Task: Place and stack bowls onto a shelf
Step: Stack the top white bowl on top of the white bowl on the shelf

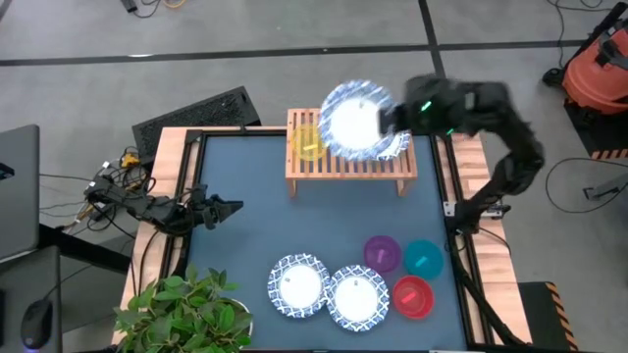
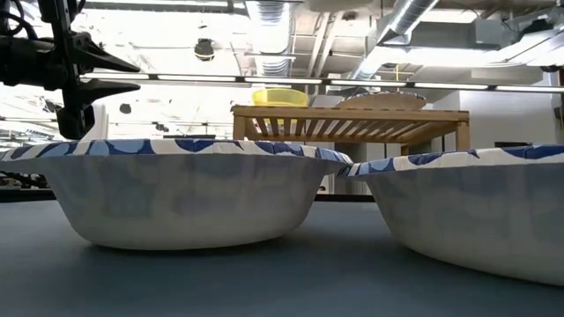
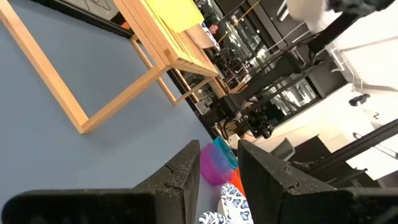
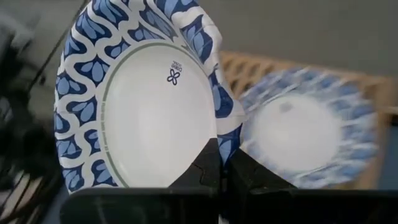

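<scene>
A: What could go wrong here?

B: The right gripper (image 4: pixel 222 167) pinches a patterned bowl (image 4: pixel 137 93) by its thin rim above the shelf (image 1: pixel 350 160). Tilted like that, it could slip or land askew on the bowl (image 4: pixel 305 134) already there.

A: And the left gripper (image 3: pixel 217 168)?

B: Parted, empty, near the tabletop's left edge. The slats are smooth wood.

A leafy green plant (image 1: pixel 186 312) is seen at the near-left corner of the dark blue table (image 1: pixel 255 230). A flat black ribbed mat (image 1: pixel 196 113) lies beyond the table's far-left corner, and an orange vacuum cleaner (image 1: pixel 599 71) stands off its far-right side.
</scene>
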